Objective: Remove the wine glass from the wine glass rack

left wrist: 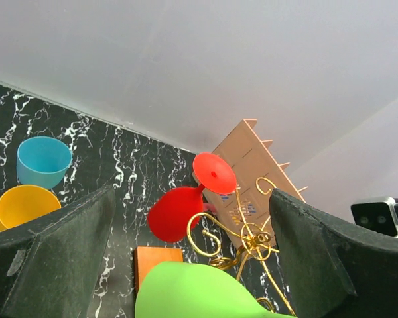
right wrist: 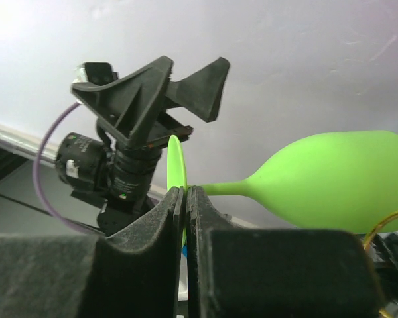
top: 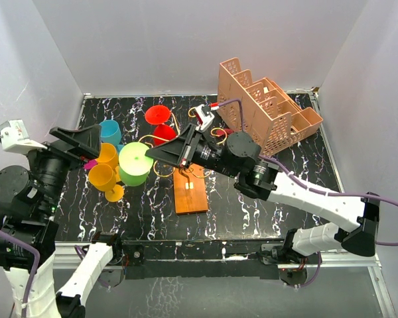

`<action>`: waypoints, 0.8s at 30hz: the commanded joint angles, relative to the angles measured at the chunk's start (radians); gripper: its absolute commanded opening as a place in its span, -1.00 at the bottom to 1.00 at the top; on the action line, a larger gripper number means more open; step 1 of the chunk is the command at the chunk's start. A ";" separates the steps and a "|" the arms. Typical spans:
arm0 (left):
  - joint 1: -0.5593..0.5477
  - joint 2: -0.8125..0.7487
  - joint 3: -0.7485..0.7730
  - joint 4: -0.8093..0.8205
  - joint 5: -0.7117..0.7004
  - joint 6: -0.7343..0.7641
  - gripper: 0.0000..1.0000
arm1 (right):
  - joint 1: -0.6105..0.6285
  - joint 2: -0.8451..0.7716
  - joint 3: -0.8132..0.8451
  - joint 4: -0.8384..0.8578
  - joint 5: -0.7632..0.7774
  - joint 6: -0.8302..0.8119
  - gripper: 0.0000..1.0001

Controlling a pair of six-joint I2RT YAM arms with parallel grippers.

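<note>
1. Black padded fingers of the right gripper (right wrist: 186,195), nearest the right wrist lens, are pressed tight on the rim of the thin disc foot of the lime-green plastic wine glass (right wrist: 331,179). The stem and bowl jut out sideways. Such an edge pinch could let the glass pivot or slip free. Gold wire shows beside the bowl, but I cannot tell whether the two touch.
2. From the left wrist, the left gripper (left wrist: 192,193) stands wide and empty. The green bowl sits just beside the thin gold wire rack with curled scroll arms (left wrist: 245,238), where a red plastic wine glass (left wrist: 176,212) hangs. A sideways pull may snag a scroll and shake the red one loose.
3. From above, a snag could also drag the rack's flat orange base (top: 189,192). A leftward swing risks hitting the yellow-orange plastic cups (top: 103,176).
</note>
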 commanded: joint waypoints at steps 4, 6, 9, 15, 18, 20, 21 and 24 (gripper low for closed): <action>-0.006 0.018 0.018 0.047 0.102 -0.010 0.94 | -0.003 -0.144 -0.043 0.313 0.026 -0.014 -0.85; -0.007 0.012 -0.006 0.086 0.148 -0.019 0.94 | -0.003 -0.180 -0.046 0.316 0.063 -0.050 -0.85; -0.006 0.026 -0.011 0.122 0.230 -0.043 0.94 | -0.004 -0.232 -0.071 0.315 0.129 -0.072 -0.85; -0.007 0.033 -0.090 0.333 0.489 -0.149 0.94 | -0.003 -0.330 -0.172 0.388 0.220 -0.095 -0.85; -0.007 0.035 -0.182 0.528 0.662 -0.250 0.94 | -0.003 -0.370 -0.212 0.426 0.244 -0.105 -0.85; -0.007 0.036 -0.261 0.720 0.763 -0.369 0.94 | -0.003 -0.386 -0.228 0.453 0.257 -0.107 -0.85; -0.007 0.043 -0.296 0.812 0.799 -0.439 0.94 | -0.003 -0.392 -0.231 0.467 0.260 -0.101 -0.85; -0.007 0.069 -0.388 1.073 0.882 -0.620 0.94 | -0.003 -0.402 -0.237 0.500 0.241 -0.095 -0.85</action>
